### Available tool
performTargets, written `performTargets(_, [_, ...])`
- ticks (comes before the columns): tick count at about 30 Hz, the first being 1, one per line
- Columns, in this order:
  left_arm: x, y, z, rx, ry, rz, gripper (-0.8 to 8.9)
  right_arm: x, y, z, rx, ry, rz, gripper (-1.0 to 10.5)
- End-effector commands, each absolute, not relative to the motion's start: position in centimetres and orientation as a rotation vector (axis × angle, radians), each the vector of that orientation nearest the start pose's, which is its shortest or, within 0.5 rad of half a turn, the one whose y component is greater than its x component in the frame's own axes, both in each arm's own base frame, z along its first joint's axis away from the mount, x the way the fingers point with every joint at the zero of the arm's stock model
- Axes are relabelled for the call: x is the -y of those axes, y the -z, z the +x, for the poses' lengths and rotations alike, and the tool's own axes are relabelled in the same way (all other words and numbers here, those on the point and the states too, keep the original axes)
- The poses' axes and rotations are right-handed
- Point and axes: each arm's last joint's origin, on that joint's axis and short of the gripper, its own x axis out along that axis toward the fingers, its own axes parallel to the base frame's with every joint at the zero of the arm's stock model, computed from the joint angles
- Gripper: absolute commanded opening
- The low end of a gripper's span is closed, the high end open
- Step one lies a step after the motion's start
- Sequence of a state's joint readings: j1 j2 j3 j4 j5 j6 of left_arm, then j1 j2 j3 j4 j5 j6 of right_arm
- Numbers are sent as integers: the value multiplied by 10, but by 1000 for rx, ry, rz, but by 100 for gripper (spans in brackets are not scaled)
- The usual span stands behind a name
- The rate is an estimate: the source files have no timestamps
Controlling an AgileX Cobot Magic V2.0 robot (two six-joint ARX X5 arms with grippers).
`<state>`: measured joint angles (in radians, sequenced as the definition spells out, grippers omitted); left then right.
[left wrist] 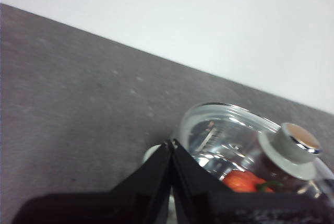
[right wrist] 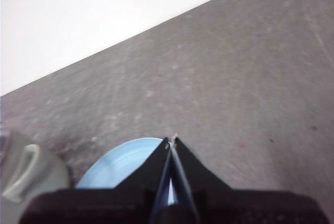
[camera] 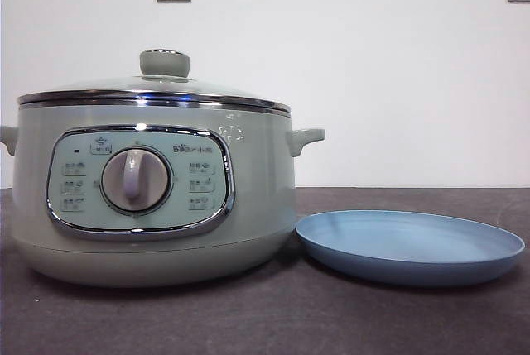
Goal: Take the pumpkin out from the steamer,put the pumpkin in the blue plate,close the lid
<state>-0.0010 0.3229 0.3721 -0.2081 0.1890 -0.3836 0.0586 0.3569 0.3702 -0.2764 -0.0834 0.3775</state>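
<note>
The lid (camera: pixel 154 90) sits closed on the steamer (camera: pixel 149 198) at the left of the table (camera: pixel 273 322), with the pumpkin (left wrist: pixel 242 180) visible through the glass inside, and the blue plate (camera: pixel 410 245) lies just right of the pot, likely placed to receive it. The left claw (left wrist: pixel 171 143) and the right claw (right wrist: pixel 171 140) are both held back, out of the front view, each with jaws pressed together and holding nothing.

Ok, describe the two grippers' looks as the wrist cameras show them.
The left gripper and the right gripper look alike: matte black, each with two flat jaws tapering to a narrow point from a wide black base. No cables or markings are visible.
</note>
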Motion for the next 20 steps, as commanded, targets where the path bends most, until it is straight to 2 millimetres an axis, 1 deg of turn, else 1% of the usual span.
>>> performTargets(1, [7,-256,117,-227,217,-343,-6,-11,-249,116,-285,-151,299,-17])
performTargets(8, [12,-290,148,-311,408,-300,-6,-15,-280,135,-307,-279,250,-17])
performTargets(13, [17,-312,166,-351,581,-312,-6,-21,-304,151,-322,-466,209,-17])
performTargets(17, [20,-326,177,-387,695,-325,-5,-27,-318,166,-352,-650,231,-16])
performTargets(20, [21,-332,179,-383,722,-300,1,-29,-323,174,-363,-713,233,65])
